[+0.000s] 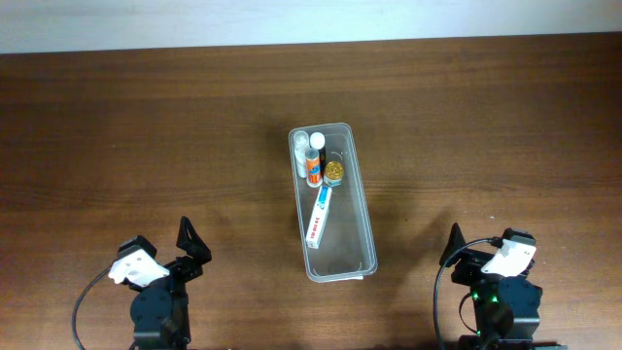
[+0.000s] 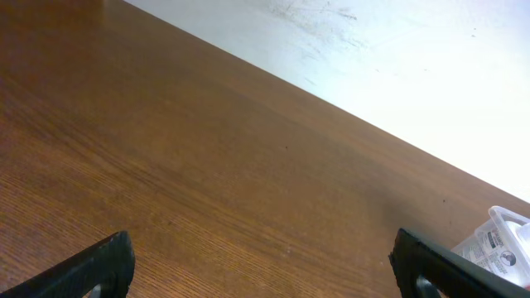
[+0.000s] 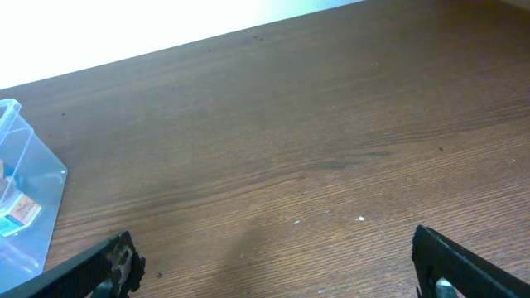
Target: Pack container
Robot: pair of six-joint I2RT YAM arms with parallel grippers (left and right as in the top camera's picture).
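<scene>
The clear plastic container [image 1: 342, 255] lies lengthwise in the middle of the table. In its far half are a white-capped bottle [image 1: 300, 144], an orange-labelled bottle [image 1: 313, 167] and a gold-lidded jar [image 1: 334, 172]. Its near half holds most of a white-and-blue flat carton. My left gripper [image 1: 161, 249] is open and empty at the front left, well apart from the container; a container corner shows in the left wrist view [image 2: 502, 242] beyond the jaws [image 2: 261, 269]. My right gripper [image 1: 484, 247] is open and empty at the front right; the container's end shows in the right wrist view [image 3: 25, 203] left of the jaws [image 3: 277, 265].
The brown wooden table [image 1: 146, 126] spreads around the container. A white wall [image 1: 292, 15] runs along the table's far edge.
</scene>
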